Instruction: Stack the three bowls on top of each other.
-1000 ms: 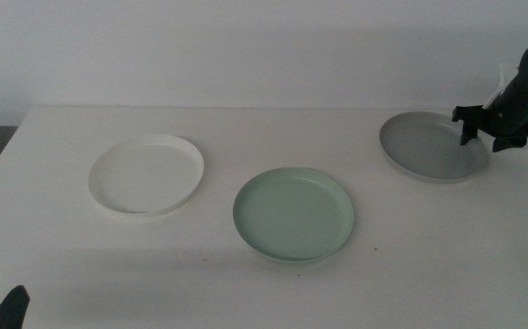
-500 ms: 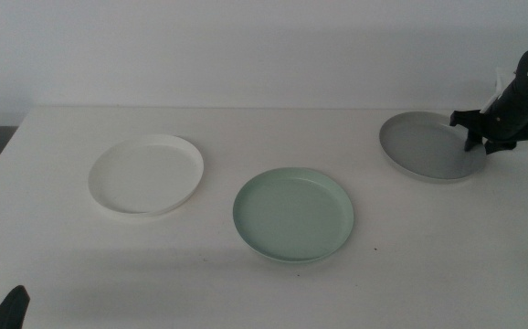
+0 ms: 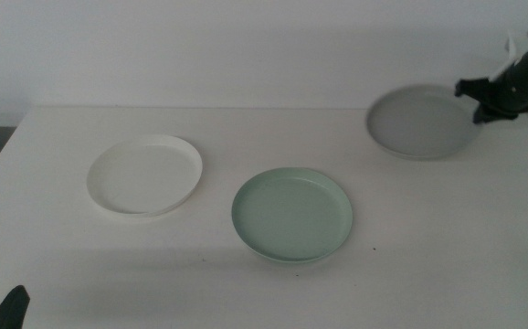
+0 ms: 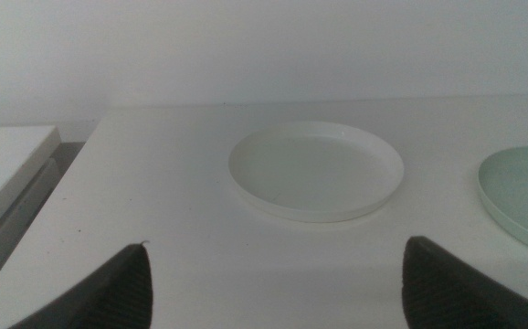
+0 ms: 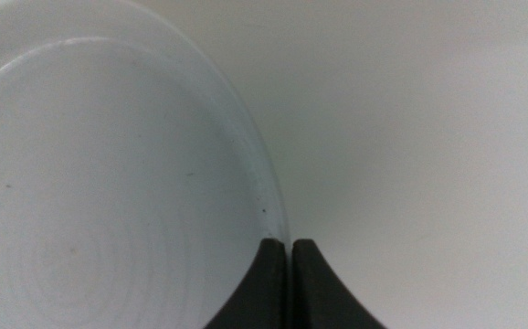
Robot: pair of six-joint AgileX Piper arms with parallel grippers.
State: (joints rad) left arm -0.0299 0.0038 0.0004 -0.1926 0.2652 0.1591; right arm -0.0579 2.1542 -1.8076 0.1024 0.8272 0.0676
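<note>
The white bowl (image 3: 145, 174) sits on the table at the left; it also shows in the left wrist view (image 4: 317, 170). The mint green bowl (image 3: 292, 213) sits in the middle, its edge in the left wrist view (image 4: 524, 194). My right gripper (image 3: 480, 100) is shut on the right rim of the grey bowl (image 3: 421, 121) and holds it lifted above the table at the far right. In the right wrist view the jaws pinch the bowl's rim (image 5: 259, 196). My left gripper (image 4: 278, 283) is open and waits high at the near left corner.
The white table (image 3: 246, 274) runs from the back wall to the near edge. A white ledge (image 4: 8, 174) stands off the table's left side.
My right gripper has risen and moved a little left with the grey bowl, lifting it off the table. The left arm and the other two bowls have not moved.
</note>
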